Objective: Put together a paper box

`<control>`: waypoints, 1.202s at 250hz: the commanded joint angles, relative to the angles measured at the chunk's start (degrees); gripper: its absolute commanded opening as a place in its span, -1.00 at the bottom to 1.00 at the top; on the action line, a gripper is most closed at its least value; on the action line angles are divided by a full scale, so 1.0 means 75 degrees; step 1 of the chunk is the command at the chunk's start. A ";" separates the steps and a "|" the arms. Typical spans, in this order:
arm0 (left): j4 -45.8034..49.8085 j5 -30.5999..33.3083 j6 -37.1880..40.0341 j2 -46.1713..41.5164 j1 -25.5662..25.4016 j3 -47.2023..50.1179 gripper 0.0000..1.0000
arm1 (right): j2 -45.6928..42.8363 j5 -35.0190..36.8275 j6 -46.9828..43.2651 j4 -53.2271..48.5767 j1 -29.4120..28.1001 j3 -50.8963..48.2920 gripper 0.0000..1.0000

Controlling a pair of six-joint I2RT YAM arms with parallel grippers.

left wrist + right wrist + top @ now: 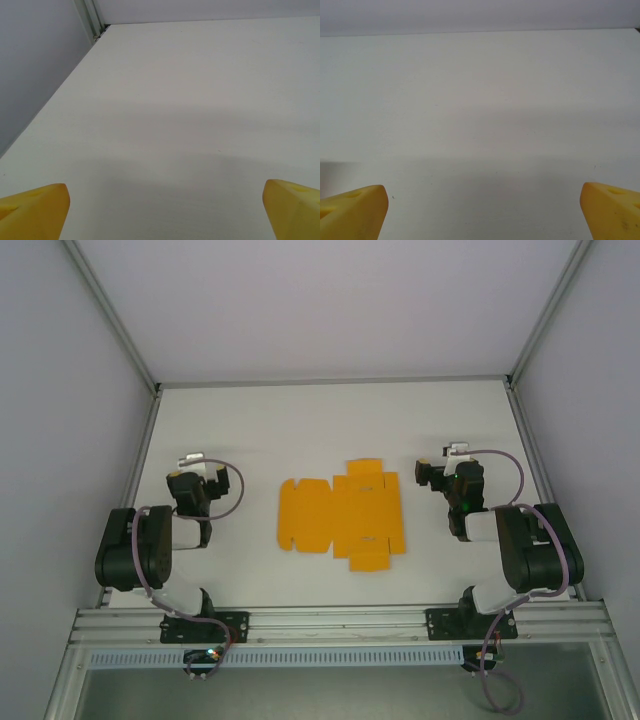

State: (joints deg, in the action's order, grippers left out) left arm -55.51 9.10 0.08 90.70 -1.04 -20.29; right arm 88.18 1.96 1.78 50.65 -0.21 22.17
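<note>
**Item 1. Paper box** [340, 515]: bright orange-yellow thin card, at present a flat die-cut sheet with creases and flaps.
- Location: on the surface, about midway between the two arms and nearer the arm bases than the far wall.
- Form: a broad panel with a notched outer edge makes up its left part. Short flaps stick out from the far and near sides of its right part.
- Condition: every panel and flap lies level with the surface, so no box has been formed. The sheet is well apart from the left arm but close to the right gripper.

**Item 2. Surface** [330, 420]: white, matt, rectangular tabletop, bounded by pale walls and metal corner posts.

**Item 3. Left arm** [135, 545]: black-and-white jointed arm, folded up to the left of the sheet with its wrist aimed at the far wall.
- Left fingers [35, 212]: yellow wedge-shaped tips at the two bottom corners of the left wrist view. They are spread wide and released, grasping nothing, with bare white surface between them.

**Item 4. Right arm** [530, 545]: black-and-white jointed arm, folded up to the right of the sheet in a matching pose.
- Right fingers [355, 210]: yellow wedge-shaped tips at the bottom corners of the right wrist view. They are likewise spread wide and released, grasping nothing, above bare surface.

**Item 5. Aluminium rail** [340, 620]: runs along the near edge, with both arm bases bolted to it. A slotted grey cable duct [340, 655] lies just in front of it.
</note>
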 commanded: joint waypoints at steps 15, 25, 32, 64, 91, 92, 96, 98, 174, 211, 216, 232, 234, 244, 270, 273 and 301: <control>0.0050 -0.0136 0.0054 -0.0116 0.0065 -0.0170 1.00 | 0.0042 -0.0199 0.0110 0.0157 0.0063 0.0114 0.99; 0.0042 -0.0144 0.0055 -0.0116 0.0062 -0.0164 1.00 | 0.0042 -0.0202 0.0111 0.0150 0.0073 0.0120 0.99; 0.0045 -0.0137 0.0057 -0.0113 0.0063 -0.0171 1.00 | 0.0039 -0.0202 0.0103 0.0149 0.0062 0.0114 0.99; 0.0048 -0.0147 0.0055 -0.0116 0.0059 -0.0167 1.00 | 0.0033 -0.0214 0.0103 0.0153 0.0074 0.0102 0.99; 0.0044 -0.0136 0.0056 -0.0123 0.0059 -0.0154 1.00 | 0.0028 -0.0191 0.0119 0.0214 0.0068 0.0066 0.99; 0.0037 -0.0130 0.0058 -0.0125 0.0057 -0.0166 1.00 | 0.0042 -0.0191 0.0122 0.0210 0.0066 0.0060 0.99; 0.0060 -0.0077 0.0053 -0.0141 0.0059 -0.0180 1.00 | 0.0026 -0.0165 0.0123 0.0223 0.0074 0.0051 0.99; 0.0093 -0.0045 0.0050 -0.0172 0.0057 -0.0192 1.00 | 0.0030 -0.0164 0.0125 0.0238 0.0071 0.0051 0.99; 0.6390 -0.0545 -0.1738 -0.2906 -0.0118 -0.2079 1.00 | -0.1832 0.0354 0.0779 -0.4433 -0.0198 0.1551 0.93; 0.7515 -0.1025 -0.2599 -0.3433 -0.0744 -0.2325 1.00 | -0.2526 0.0002 0.1618 -0.7235 -0.0922 0.2610 0.99; 0.7719 -0.1117 -0.2681 -0.3416 -0.0825 -0.2391 1.00 | -0.2602 -0.0142 0.1723 -0.7457 -0.1052 0.2658 0.99; 0.8314 -0.1283 -0.2930 -0.3247 -0.1217 -0.2642 1.00 | -0.2771 -0.0415 0.2367 -0.8231 -0.1454 0.2821 0.99; 0.8394 -0.1293 -0.2958 -0.3213 -0.1296 -0.2677 1.00 | -0.2784 -0.0461 0.2444 -0.8310 -0.1506 0.2827 0.99; 0.8722 -0.1387 -0.3047 -0.2997 -0.1611 -0.2830 1.00 | -0.2817 -0.0747 0.2747 -0.8557 -0.1771 0.2856 0.99; 0.9710 -0.2017 -0.3102 -0.2245 -0.2316 -0.3357 1.00 | -0.2722 -0.1617 0.3176 -0.8456 -0.2515 0.2643 0.91; 0.9841 -0.2092 -0.3085 -0.2152 -0.2391 -0.3426 1.00 | -0.2698 -0.1717 0.3217 -0.8418 -0.2589 0.2610 0.90; 1.0366 -0.2722 -0.3300 -0.1475 -0.2728 -0.3665 1.00 | -0.2331 -0.2251 0.3595 -0.8220 -0.2922 0.2396 0.83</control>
State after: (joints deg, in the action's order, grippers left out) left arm 11.60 -3.73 -21.28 75.83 -19.64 -45.19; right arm 68.23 -7.46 22.41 -6.72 -20.03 41.85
